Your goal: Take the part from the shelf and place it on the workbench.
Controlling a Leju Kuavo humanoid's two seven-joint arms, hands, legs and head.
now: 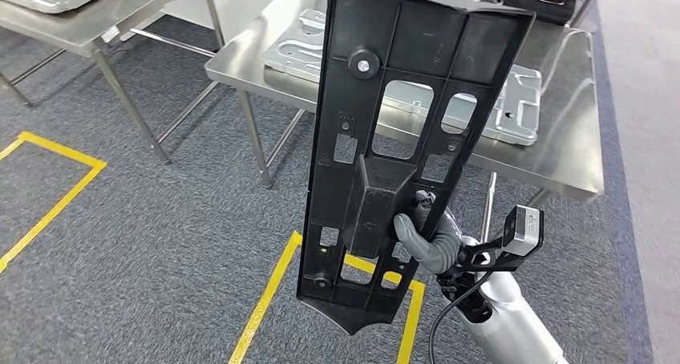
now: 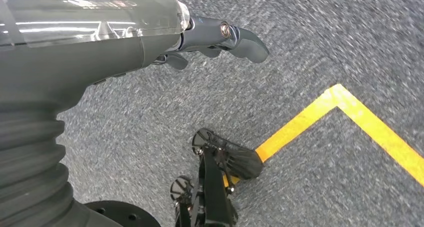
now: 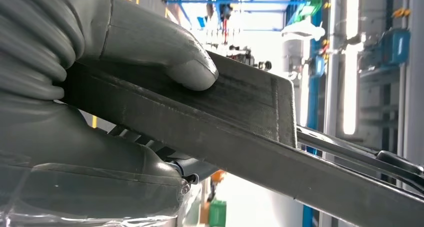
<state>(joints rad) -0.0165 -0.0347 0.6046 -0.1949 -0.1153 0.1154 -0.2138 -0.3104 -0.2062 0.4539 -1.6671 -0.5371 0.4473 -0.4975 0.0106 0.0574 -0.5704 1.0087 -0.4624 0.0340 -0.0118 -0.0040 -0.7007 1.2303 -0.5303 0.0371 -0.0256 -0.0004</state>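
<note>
Grey carpet marked with yellow tape (image 1: pixel 265 300) stretches before a steel workbench (image 1: pixel 561 123) bearing metal panels (image 1: pixel 513 107). My right hand (image 1: pixel 429 236) grasps the tall black part (image 1: pixel 401 155) upright, near the bench; my left hand (image 2: pixel 220 39) hangs empty, fingers loosely curled.

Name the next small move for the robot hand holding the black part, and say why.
Probably carry the black part forward over the steel workbench. The right robot hand grips it upright, above the carpet short of the bench edge, and silver panels already lie on the bench, so aim for bare steel.
</note>
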